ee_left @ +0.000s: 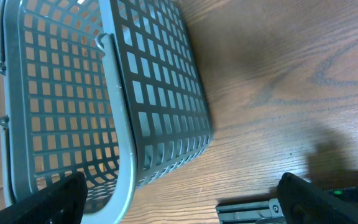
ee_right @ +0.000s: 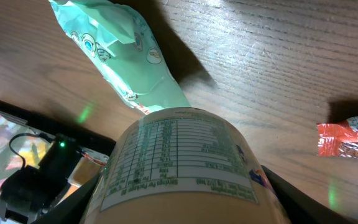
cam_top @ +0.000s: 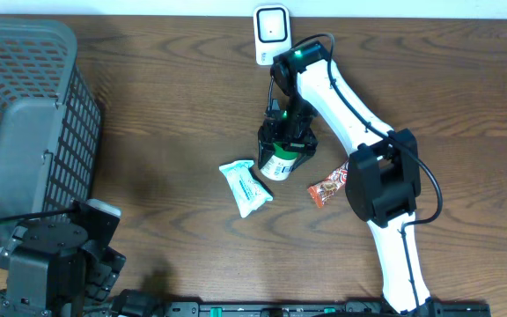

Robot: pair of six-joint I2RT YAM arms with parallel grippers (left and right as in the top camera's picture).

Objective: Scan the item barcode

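The right claw (cam_top: 285, 145) grips a tub (ee_right: 185, 162) with label print too tiny to read. The left claw (ee_left: 179, 190) is wide open over the brown wood table (cam_top: 165, 106).

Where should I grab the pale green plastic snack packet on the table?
Across the narrow middle of the pale green plastic snack packet, coming straight down. It lies flat and diagonal on the wooden table, so turn the jaws across its width; the puffy middle probably offers more than the flat crimped ends.

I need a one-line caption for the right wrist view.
Right gripper holds a labelled can near a green packet.
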